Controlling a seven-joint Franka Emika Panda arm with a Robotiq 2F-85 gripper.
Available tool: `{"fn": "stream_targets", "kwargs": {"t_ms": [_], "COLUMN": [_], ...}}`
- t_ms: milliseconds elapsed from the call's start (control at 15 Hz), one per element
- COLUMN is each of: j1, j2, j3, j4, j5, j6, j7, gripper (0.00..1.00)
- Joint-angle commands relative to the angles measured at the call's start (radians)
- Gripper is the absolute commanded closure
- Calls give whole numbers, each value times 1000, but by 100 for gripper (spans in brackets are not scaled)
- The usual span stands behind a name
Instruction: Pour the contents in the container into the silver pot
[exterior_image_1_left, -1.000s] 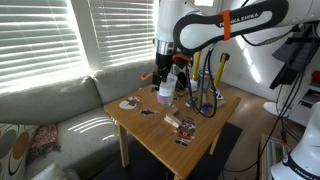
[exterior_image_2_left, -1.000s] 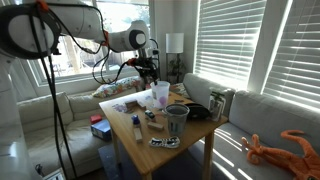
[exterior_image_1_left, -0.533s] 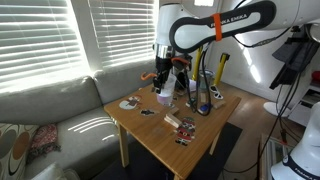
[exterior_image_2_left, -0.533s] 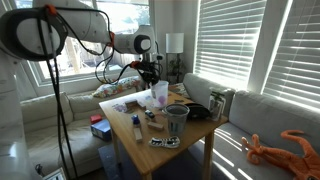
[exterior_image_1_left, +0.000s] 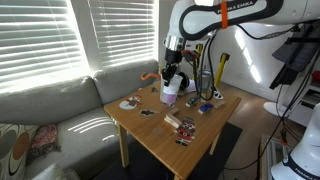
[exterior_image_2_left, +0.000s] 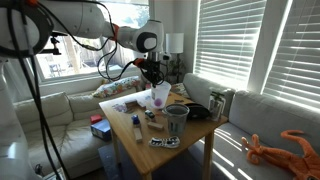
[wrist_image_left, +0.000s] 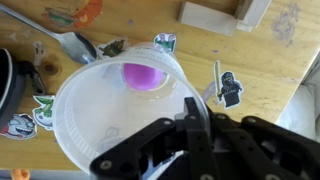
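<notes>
The container (exterior_image_1_left: 170, 93) is a translucent whitish plastic cup standing upright on the wooden table (exterior_image_1_left: 150, 135), also seen in an exterior view as the cup (exterior_image_2_left: 160, 96). From above, the cup (wrist_image_left: 100, 115) holds a purple ball (wrist_image_left: 143, 76). My gripper (wrist_image_left: 190, 112) is shut on the cup's near rim, one finger inside the wall and one outside. It comes straight down onto the cup in both exterior views (exterior_image_1_left: 172, 78) (exterior_image_2_left: 154, 80). The silver pot (exterior_image_2_left: 177, 118) stands a short way from the cup, nearer the table's front.
A black pan (exterior_image_2_left: 197, 110) lies beside the pot. A spoon (wrist_image_left: 70, 43), stickers (wrist_image_left: 228, 88) and a wooden block (wrist_image_left: 215, 12) lie around the cup. A small bottle (exterior_image_2_left: 137, 127) stands near the table edge. A sofa (exterior_image_1_left: 50, 105) lines the window side.
The gripper has come down over the cup and its fingers have closed on the rim. The cup still stands in the same spot.
</notes>
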Motion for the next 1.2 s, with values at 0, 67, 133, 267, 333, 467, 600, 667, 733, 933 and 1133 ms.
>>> {"fn": "stream_targets", "kwargs": {"t_ms": [0, 67, 133, 267, 333, 467, 600, 667, 733, 933, 1133], "j1": [-28, -37, -41, -51, -54, -41, -44, -44, -42, -39, -39], "j2": [-168, -211, -245, -336, -375, -299, -360, -377, -386, -388, -388], "j3": [-36, -51, -67, -106, -128, -132, -161, -166, -166, -164, -164], "j4": [-169, -215, -250, -351, -396, -307, -375, -394, -404, -414, -414], "j5": [113, 156, 178, 237, 266, 224, 251, 254, 256, 258, 258], "j6": [21, 17, 17, 43, 62, 26, 43, 47, 53, 60, 60], "j7": [-87, -116, -134, -180, -203, -172, -201, -204, -204, -204, -204], "gripper": [99, 99, 99, 99, 99, 96, 96, 96, 96, 96, 96]}}
